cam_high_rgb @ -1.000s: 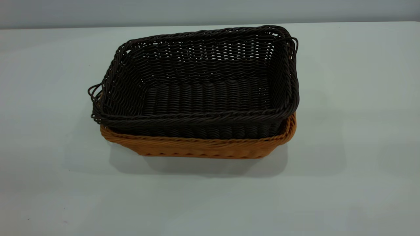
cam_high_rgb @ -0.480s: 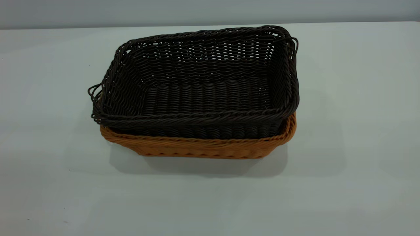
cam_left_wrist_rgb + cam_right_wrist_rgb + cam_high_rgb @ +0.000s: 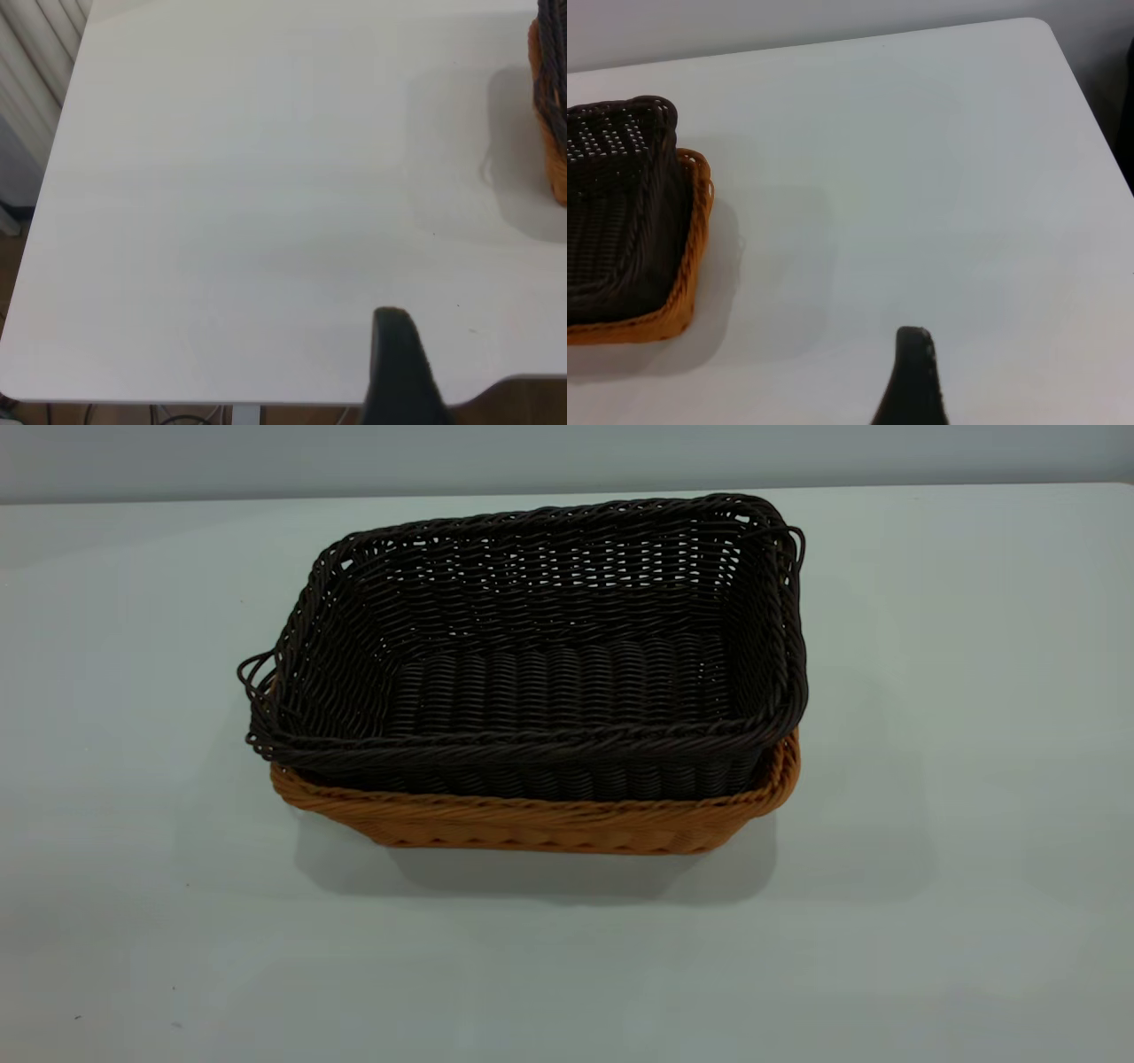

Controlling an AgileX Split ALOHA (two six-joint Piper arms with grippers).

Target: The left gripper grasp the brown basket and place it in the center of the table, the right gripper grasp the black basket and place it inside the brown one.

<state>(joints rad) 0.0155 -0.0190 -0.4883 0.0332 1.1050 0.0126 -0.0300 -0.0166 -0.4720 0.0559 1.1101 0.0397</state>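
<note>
Exterior view: I see the desk [image 3: 974,691] carrying the brown basket [image 3: 532,828] at its centre, with the black basket [image 3: 567,682] nested inside it. Left gripper [image 3: 403,372] and right gripper [image 3: 914,381] hover well apart from the baskets; I cannot tell their jaws' state.

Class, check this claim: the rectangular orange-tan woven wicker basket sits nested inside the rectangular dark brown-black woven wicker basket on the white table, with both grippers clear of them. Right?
Not quite: the nesting is reversed. The exterior view shows the dark brown-black woven wicker basket sitting inside the orange-tan woven wicker basket on the white table. Both grippers are indeed clear of them.
</note>
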